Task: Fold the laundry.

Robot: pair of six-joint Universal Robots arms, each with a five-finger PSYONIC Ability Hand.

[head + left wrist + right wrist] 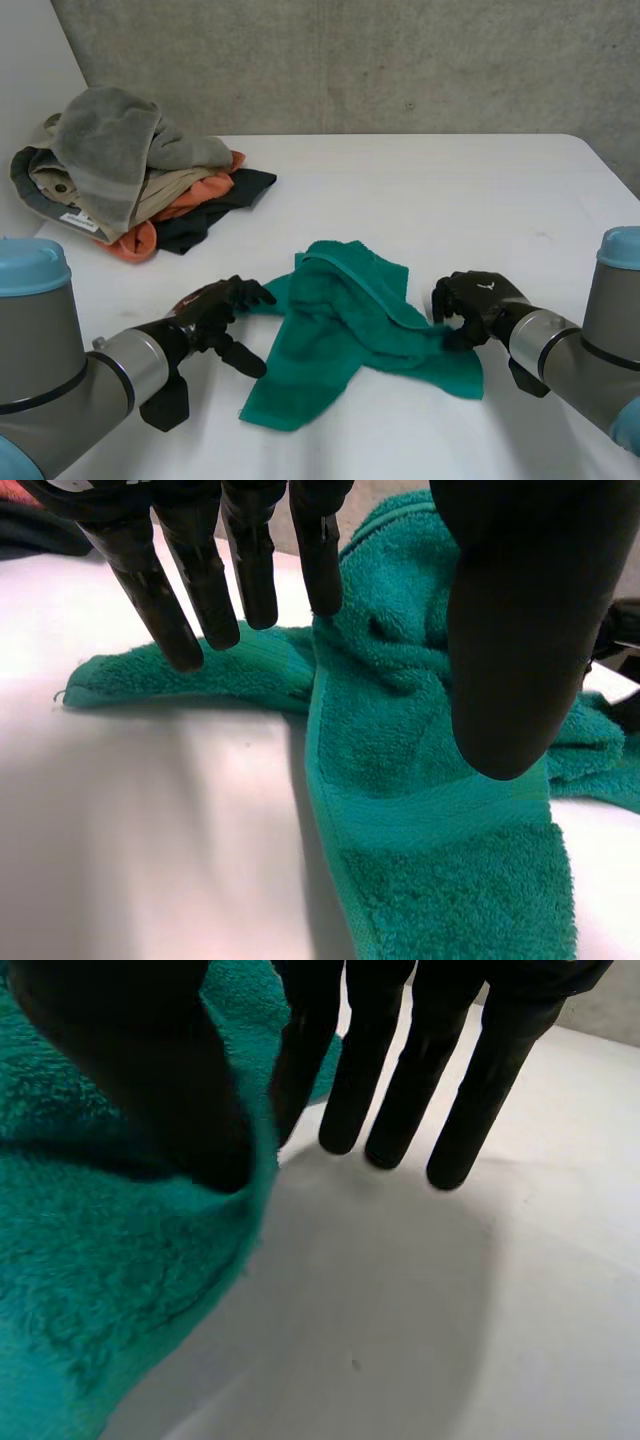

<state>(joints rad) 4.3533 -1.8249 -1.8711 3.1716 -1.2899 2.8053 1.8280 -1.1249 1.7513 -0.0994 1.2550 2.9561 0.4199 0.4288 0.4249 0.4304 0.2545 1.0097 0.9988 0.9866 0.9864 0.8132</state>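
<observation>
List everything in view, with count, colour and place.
Towel: 1, green, crumpled on the table between the hands.
Laundry pile: 1, grey, beige, orange and black, table's far left corner.
Table: 1, white, under everything.
Wall: 1, grey, behind the table.
Left hand: 1, black, open, at the towel's left corner.
Right hand: 1, black, half-closed, at the towel's right edge.
</observation>
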